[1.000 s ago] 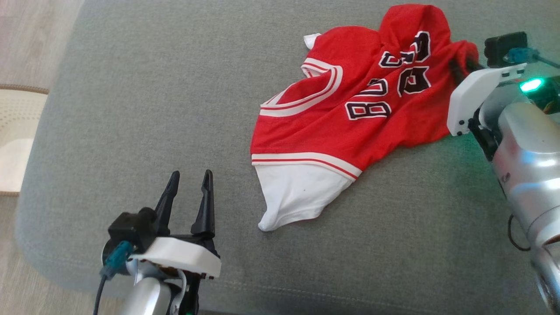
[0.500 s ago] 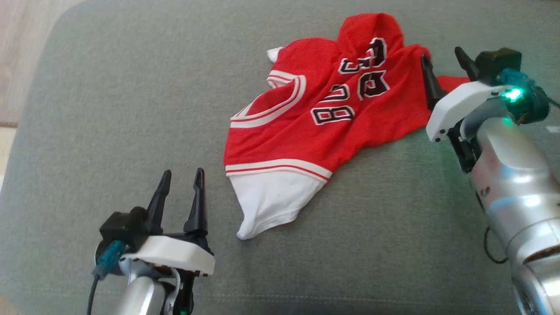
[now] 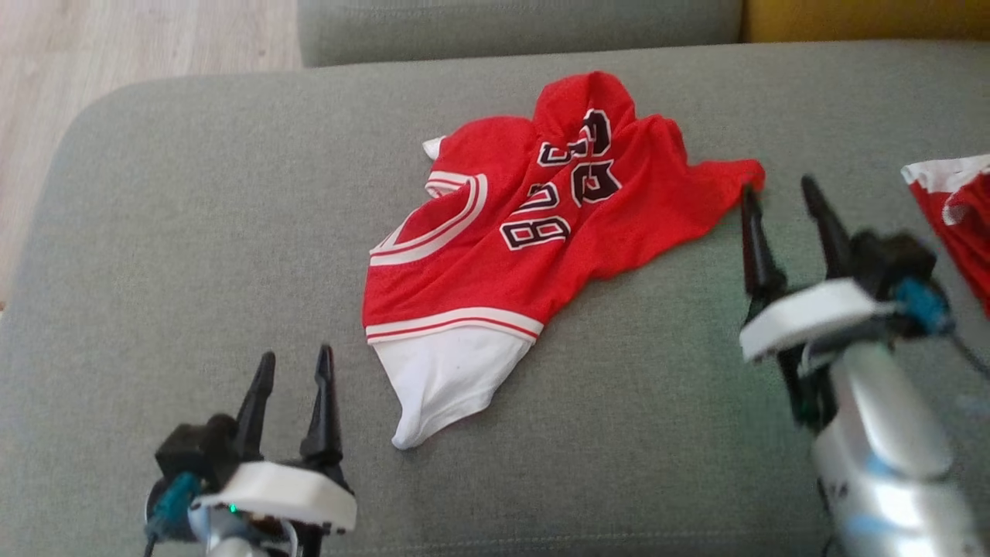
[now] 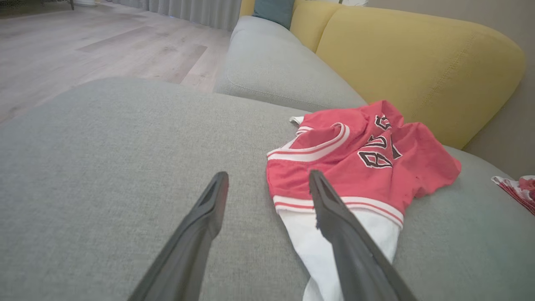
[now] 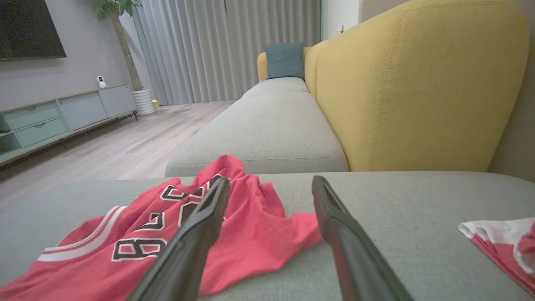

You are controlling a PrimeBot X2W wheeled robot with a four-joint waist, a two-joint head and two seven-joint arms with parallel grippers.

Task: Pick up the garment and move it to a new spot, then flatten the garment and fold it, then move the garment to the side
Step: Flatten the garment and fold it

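1. The red garment (image 3: pixel 464 286) lies bunched up mid-frame on the grey sofa seat (image 3: pixel 193 232).
2. Left jaws and right jaws stand wide, holding nothing.
3. Flattening, folding and moving aside look not yet done.

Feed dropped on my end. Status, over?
Left tool open, right tool open, both empty. Jersey crumpled on cushion, unfolded. Second garment far right, apart.
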